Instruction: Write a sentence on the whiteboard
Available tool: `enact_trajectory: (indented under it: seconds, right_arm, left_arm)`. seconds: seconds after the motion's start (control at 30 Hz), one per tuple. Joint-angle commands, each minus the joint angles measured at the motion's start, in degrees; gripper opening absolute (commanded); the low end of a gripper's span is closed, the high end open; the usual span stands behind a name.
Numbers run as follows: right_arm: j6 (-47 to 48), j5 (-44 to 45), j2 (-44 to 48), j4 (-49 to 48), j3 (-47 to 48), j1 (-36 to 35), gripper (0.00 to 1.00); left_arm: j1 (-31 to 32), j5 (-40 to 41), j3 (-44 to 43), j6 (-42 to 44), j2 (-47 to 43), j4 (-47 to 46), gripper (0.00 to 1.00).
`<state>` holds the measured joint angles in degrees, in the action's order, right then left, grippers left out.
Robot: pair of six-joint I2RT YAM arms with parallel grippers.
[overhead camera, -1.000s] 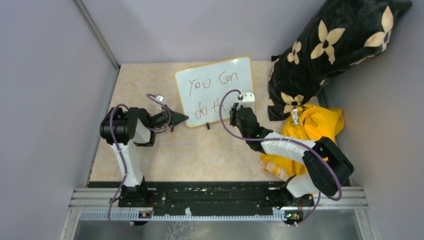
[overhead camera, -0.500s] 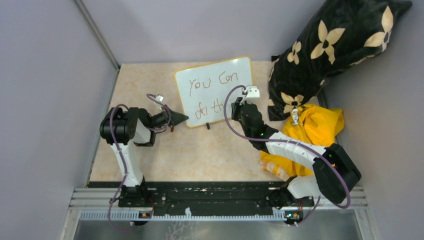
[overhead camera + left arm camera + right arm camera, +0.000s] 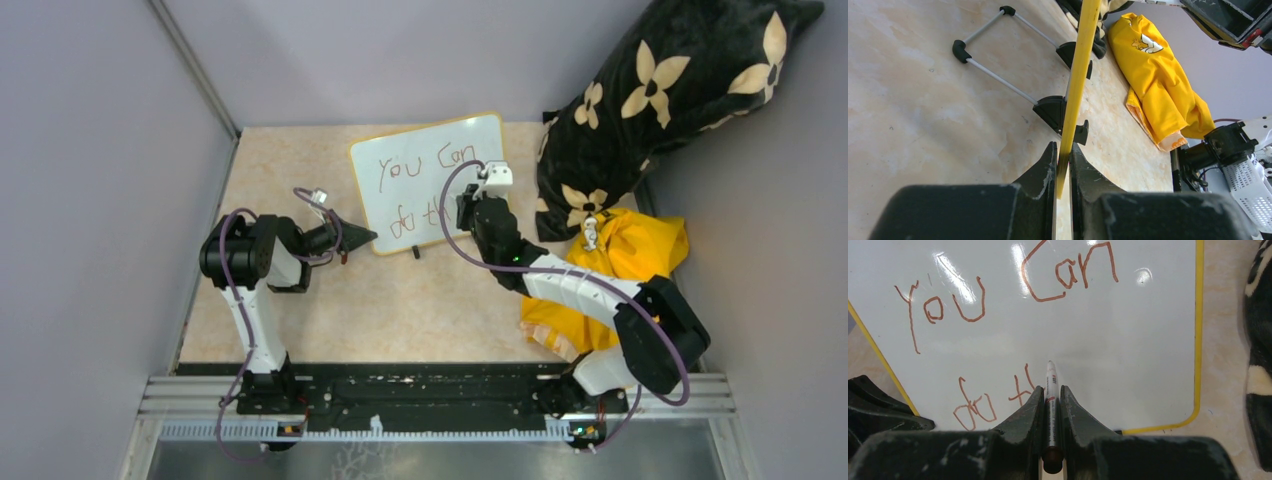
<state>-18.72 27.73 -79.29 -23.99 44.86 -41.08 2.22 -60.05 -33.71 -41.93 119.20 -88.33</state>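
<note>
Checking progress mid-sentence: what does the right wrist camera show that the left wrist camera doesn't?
Only right wrist: the whiteboard face with the writing "You Can" over "do th", and a marker shut in the right jaws, tip toward the board. Only left wrist: the board's black feet, wire stand, a yellow garment, and the left jaws clamping the frame edge. Both: the whiteboard and tabletop.

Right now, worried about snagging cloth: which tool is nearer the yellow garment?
Right. The right tool holds a marker at the whiteboard's lower right, toward the yellow garment; the left tool clamps the whiteboard's lower-left corner, across the board from it.
</note>
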Motion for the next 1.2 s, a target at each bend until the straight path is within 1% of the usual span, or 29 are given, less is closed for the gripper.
enact_trajectory:
  seconds: [0.0, 0.63, 1.17]
  right_arm:
    - [0.8, -0.2, -0.5, -2.2, 3.0, 0.8, 0.00]
    - [0.2, -0.5, -3.2, -2.6, 2.5, 2.1, 0.00]
    - [-0.9, -0.4, -0.3, -1.6, -1.2, 2.1, 0.00]
  left_arm:
    - [0.5, -0.5, -0.4, -0.3, 0.6, 0.4, 0.00]
    - [0.5, -0.5, -0.3, -0.2, 0.6, 0.4, 0.00]
    - [0.5, -0.5, -0.4, -0.2, 0.5, 0.5, 0.00]
